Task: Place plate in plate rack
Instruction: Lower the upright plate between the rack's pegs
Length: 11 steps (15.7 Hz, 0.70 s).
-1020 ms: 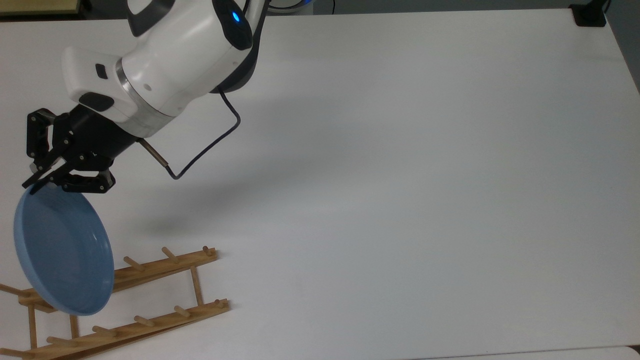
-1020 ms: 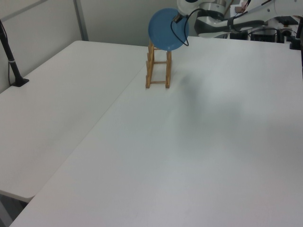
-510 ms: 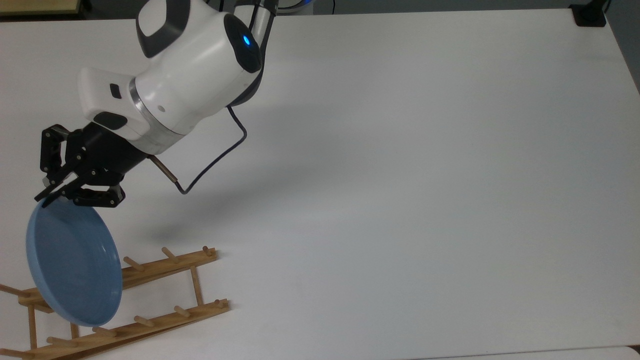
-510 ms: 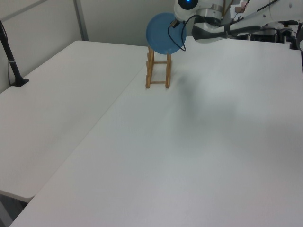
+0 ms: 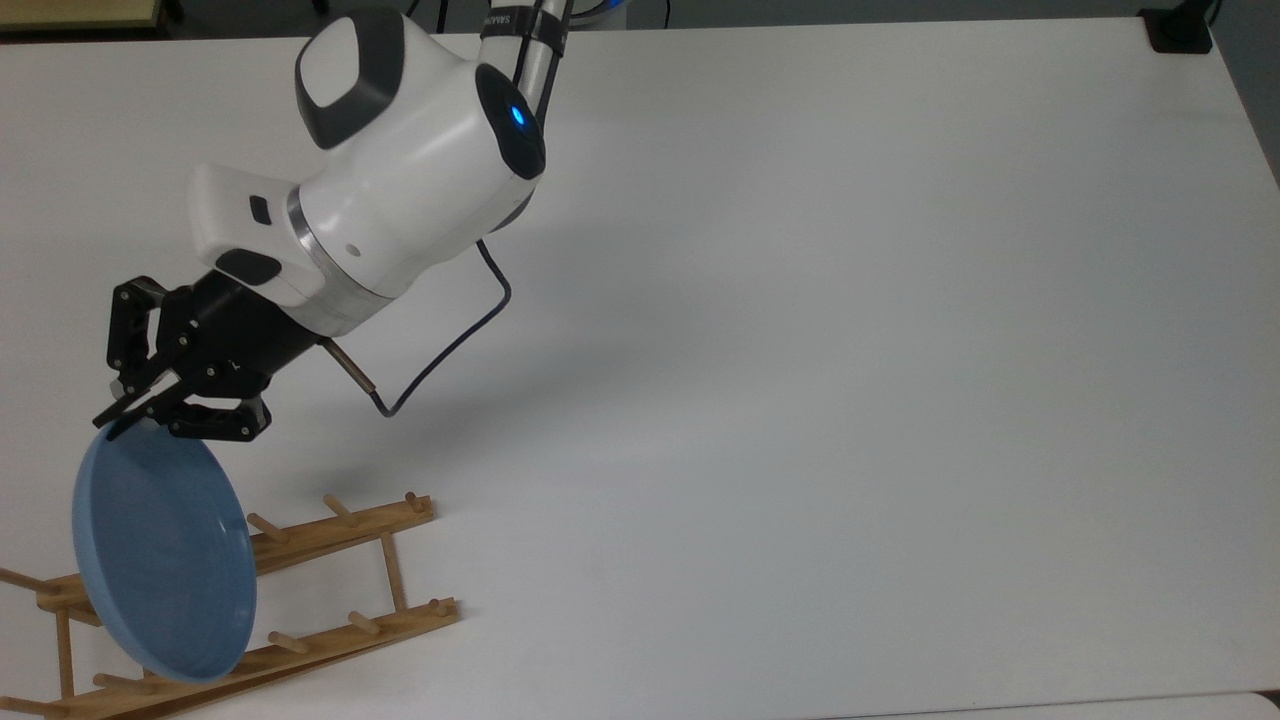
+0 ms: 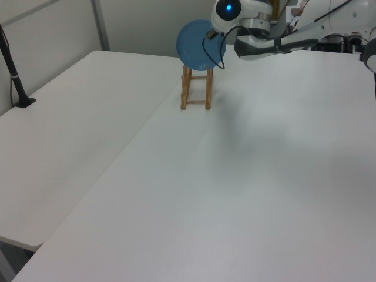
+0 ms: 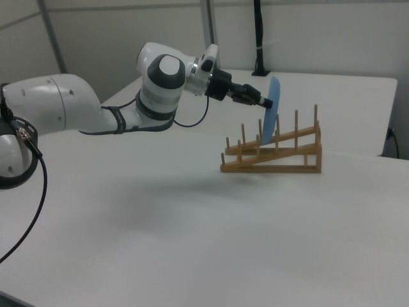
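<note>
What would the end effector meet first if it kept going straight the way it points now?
It is shut on the plate, so nothing lies between them. Pushed on along the end effector line, the plate's lower edge would probably meet the plate rack first, though depth there is unclear.

You have almost nothing to read here. The arm (image 5: 420, 190) carries a line of small white lettering on a dark band near the top view's upper edge, too small to make out. You'll find no other text, label or number.
</note>
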{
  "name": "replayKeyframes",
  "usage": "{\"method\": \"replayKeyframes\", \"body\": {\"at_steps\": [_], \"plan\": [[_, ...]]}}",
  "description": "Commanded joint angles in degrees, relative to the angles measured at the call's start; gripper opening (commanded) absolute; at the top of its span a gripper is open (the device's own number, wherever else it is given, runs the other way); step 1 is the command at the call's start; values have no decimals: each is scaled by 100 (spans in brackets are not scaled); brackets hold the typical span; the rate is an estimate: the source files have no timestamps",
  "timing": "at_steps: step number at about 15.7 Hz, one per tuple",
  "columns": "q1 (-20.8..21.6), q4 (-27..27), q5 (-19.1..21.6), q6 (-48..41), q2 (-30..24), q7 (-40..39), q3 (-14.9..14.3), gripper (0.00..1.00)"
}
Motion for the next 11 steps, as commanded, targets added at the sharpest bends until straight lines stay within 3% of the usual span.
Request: {"method": "replayKeyframes", "body": {"at_steps": [1, 11], "plan": [[-57, 198, -138, -67, 165, 178, 13, 0], [-66, 189, -217, 178, 473, 178, 13, 0]]}}
